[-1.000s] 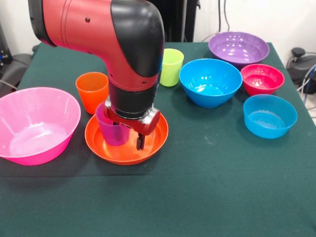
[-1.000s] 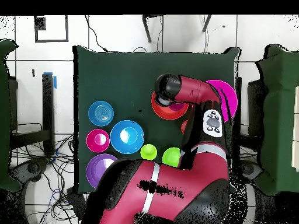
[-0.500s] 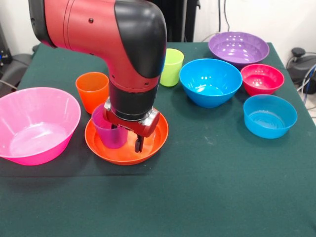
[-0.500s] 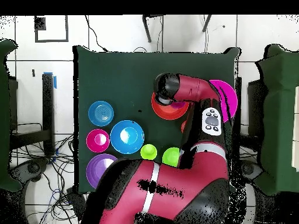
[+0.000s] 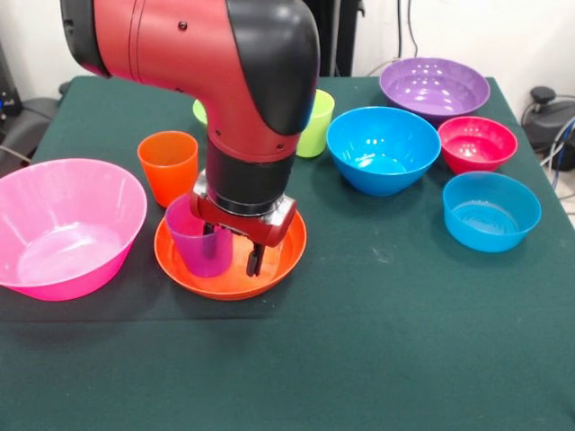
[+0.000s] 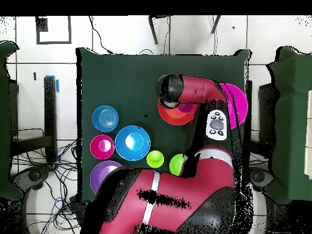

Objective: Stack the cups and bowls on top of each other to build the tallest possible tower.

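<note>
Placement was the step in hand, by my reading: my gripper (image 5: 230,253) hung low over the orange bowl (image 5: 278,260), its fingers open at the rim of the purple cup (image 5: 199,241), which stood upright inside that bowl. The orange cup (image 5: 168,164) sat just behind it, the pink bowl (image 5: 54,224) off to one side. Next I judged I had to lift straight up, so the cup stayed put.

The green-clothed table (image 5: 377,341) carried an orange bowl (image 5: 274,269) directly under the claw (image 5: 232,254), an orange cup (image 5: 168,166) and pink bowl (image 5: 63,224) to its left, and a green cup (image 5: 314,123) with blue (image 5: 383,149), purple (image 5: 435,88), red (image 5: 477,143) and light blue (image 5: 491,210) bowls to its right.
</note>
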Robot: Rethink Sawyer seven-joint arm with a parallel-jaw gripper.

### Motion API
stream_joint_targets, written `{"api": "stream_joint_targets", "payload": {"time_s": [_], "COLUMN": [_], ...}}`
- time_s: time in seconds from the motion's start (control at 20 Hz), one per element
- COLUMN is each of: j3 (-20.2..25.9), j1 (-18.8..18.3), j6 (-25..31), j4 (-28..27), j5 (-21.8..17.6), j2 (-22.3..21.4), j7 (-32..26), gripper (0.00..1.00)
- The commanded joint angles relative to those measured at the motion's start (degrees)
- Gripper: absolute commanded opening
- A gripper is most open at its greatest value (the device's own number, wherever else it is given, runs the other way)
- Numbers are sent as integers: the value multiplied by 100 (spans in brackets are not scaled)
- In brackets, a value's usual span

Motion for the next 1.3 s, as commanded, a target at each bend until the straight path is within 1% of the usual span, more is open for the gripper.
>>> {"api": "stream_joint_targets", "payload": {"time_s": [0.05,0.35,0.6,0.9,1.05,1.15,1.3], "j3": [344,303,265,258,354,428,543], "j1": [136,167,191,207,149,102,28], "j6": [736,1124,1220,1561,1387,1152,964], "j4": [-299,-332,-280,-267,-65,192,558], "j5": [-484,-508,-600,-567,-472,-421,-329], "j2": [-189,-363,-485,-675,-698,-775,-858], "j7": [-1031,-1042,-964,-943,-814,-757,-747], "gripper": [100,100,100,100,100,100,100]}}
